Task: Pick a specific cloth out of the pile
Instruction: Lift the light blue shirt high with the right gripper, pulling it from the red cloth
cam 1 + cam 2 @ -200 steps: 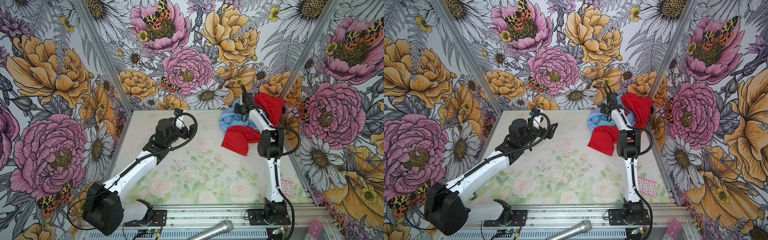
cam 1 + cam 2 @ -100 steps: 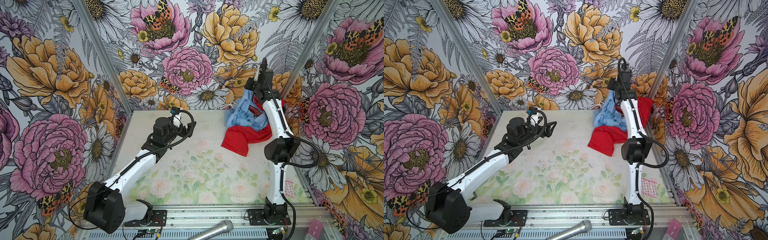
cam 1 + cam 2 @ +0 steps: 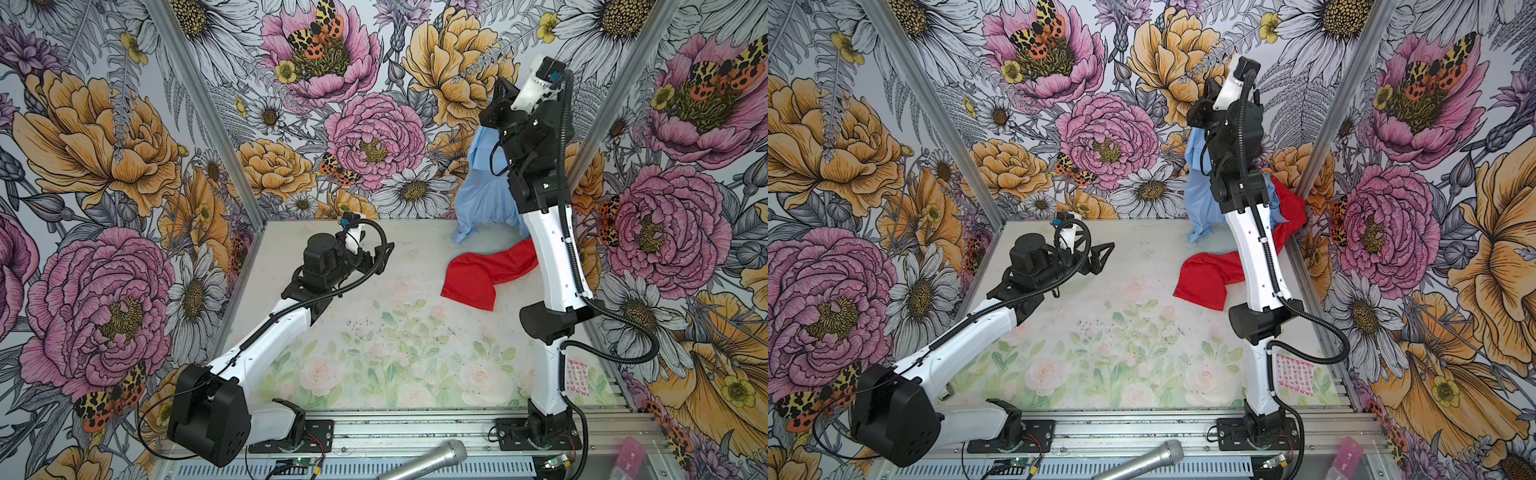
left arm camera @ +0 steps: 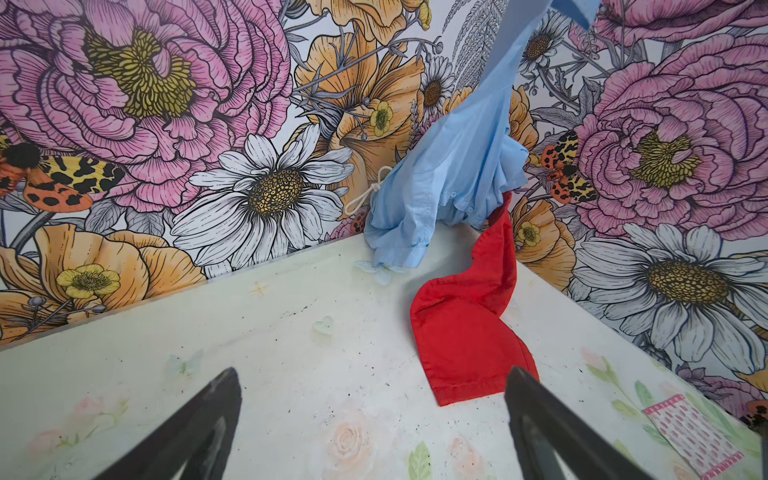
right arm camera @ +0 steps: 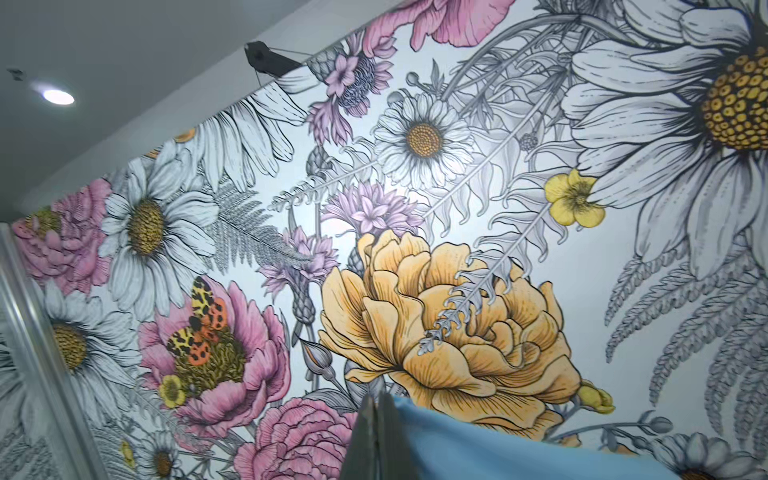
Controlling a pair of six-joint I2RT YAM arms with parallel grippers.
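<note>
Right wrist view; right gripper (image 5: 376,405) pinches the cloth (image 5: 498,453).

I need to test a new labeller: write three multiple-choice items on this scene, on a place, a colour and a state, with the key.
1. Where does the red garment lie?
A. On the front rail.
B. On the table, far right.
C. In a basket.

2. What colour is the cloth hanging from the right gripper?
A. Red.
B. White.
C. Light blue.

3. How is the left gripper?
A. Open and empty.
B. Shut on the red garment.
C. Shut on the cloth.

1 B: both top views show it on the tabletop.
2 C: light-blue fabric hangs from its shut jaws.
3 A: its jaws stand wide apart over bare table.
</note>
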